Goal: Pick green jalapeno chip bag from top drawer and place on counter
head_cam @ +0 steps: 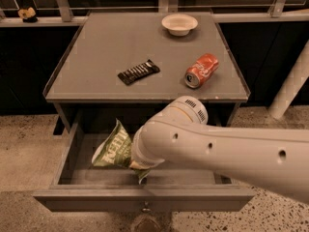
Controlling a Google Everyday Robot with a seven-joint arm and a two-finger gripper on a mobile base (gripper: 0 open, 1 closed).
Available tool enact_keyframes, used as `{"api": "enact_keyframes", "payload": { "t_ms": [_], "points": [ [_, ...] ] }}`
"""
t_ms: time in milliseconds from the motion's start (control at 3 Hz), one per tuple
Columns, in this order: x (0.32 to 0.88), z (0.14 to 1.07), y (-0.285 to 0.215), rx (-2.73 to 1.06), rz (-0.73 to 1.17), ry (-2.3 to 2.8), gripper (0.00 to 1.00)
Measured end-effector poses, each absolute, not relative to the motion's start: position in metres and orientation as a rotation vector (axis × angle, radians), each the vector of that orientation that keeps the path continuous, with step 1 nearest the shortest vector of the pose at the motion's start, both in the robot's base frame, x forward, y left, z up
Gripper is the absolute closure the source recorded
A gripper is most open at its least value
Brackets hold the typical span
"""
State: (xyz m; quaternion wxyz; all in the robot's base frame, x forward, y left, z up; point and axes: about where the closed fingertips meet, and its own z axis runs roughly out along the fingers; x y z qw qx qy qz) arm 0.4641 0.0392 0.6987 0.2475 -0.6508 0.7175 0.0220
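Note:
The green jalapeno chip bag (113, 149) stands tilted up inside the open top drawer (145, 199), left of middle. My gripper (137, 167) reaches down into the drawer at the bag's right end and is shut on it; the white wrist hides most of the grip. A bit of the bag shows below the wrist. The counter (106, 47) lies above the drawer.
On the counter lie a flat black candy bar wrapper (139, 72), a red soda can (202, 70) on its side and a white bowl (179, 23) at the back. My white arm crosses the drawer's right half. A pale post (289, 81) stands at the right.

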Motion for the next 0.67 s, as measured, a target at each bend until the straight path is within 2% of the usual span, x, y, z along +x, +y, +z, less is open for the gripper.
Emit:
{"api": "enact_keyframes", "payload": {
  "t_ms": [333, 667],
  "points": [
    [0.4395, 0.7531, 0.0252, -1.724, -0.116, 1.951, 1.0],
    [0.4396, 0.7526, 0.0252, -1.724, -0.115, 1.951, 1.0]
  ]
}}
